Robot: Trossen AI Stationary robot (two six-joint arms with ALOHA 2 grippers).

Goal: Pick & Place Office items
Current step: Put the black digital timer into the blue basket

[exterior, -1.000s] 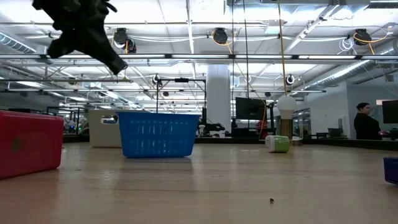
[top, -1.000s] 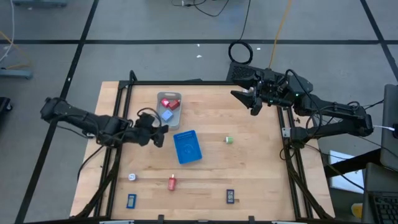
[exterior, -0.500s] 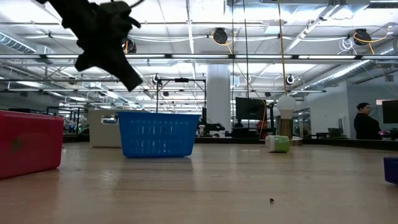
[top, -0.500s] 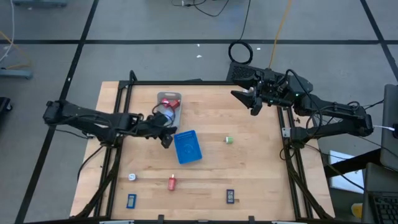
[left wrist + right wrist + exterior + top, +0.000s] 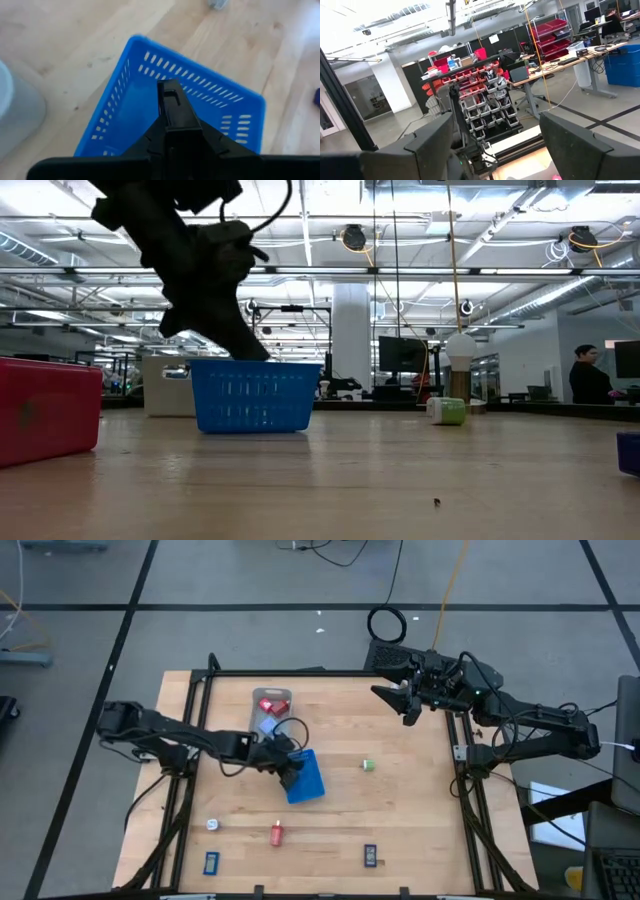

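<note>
While you looked down from the high view, the office items lay scattered as tiny pieces: a red piece (image 5: pixel 276 834) and a white one (image 5: pixel 212 825) near the front of the bench (image 5: pixel 400 800), two dark blue ones (image 5: pixel 211 863) (image 5: pixel 370 856) at the front edge, a green one (image 5: pixel 367 765) right of centre, and red and pale blue pieces (image 5: pixel 268 706) in the grey tray (image 5: pixel 284 696) toward the back. You had the left gripper (image 5: pixel 290 776) stretched low across to the middle, its fingers (image 5: pixel 170 107) closed on something thin, poised over the open blue basket (image 5: pixel 310 778). You had the right gripper (image 5: pixel 405 705) raised at the back right corner, fingers (image 5: pixel 432 145) spread wide and empty. Your bench was pale wood; behind it stood an open workshop with ceiling lights, red bins (image 5: pixel 485 75) on shelving, and a person (image 5: pixel 586 375) at far right.
</note>
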